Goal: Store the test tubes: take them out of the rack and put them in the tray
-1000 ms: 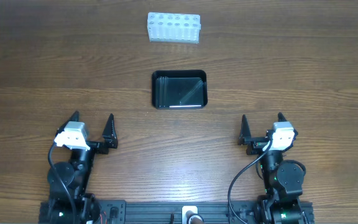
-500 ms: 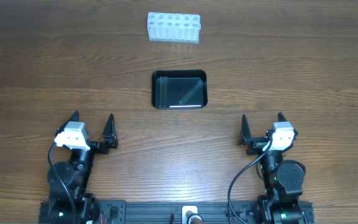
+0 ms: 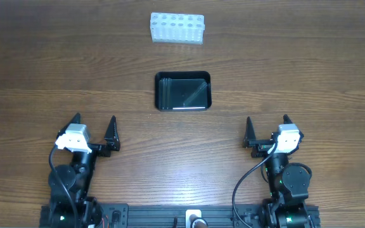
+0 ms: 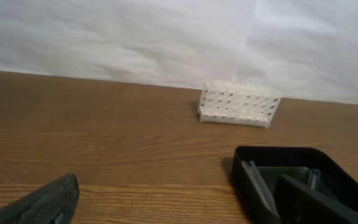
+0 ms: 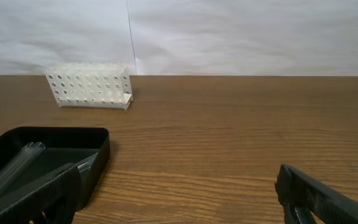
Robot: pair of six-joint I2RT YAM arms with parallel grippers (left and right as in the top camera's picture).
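Test tubes (image 3: 167, 90), clear and slim, lie flat in the black tray (image 3: 158, 101) at the middle of the table (image 3: 309, 69). The white rack (image 3: 177, 29) stands near the far edge, well apart from the tray. The left gripper (image 3: 94, 120) and right gripper (image 3: 267, 120) sit near the close edge, fingers spread wide, holding nothing.

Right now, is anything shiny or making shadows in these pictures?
Top view: pale glints shine inside the black tray. Left wrist view: a soft shadow lies on the table beside the tray. Right wrist view: the white rack is evenly lit, no glare.
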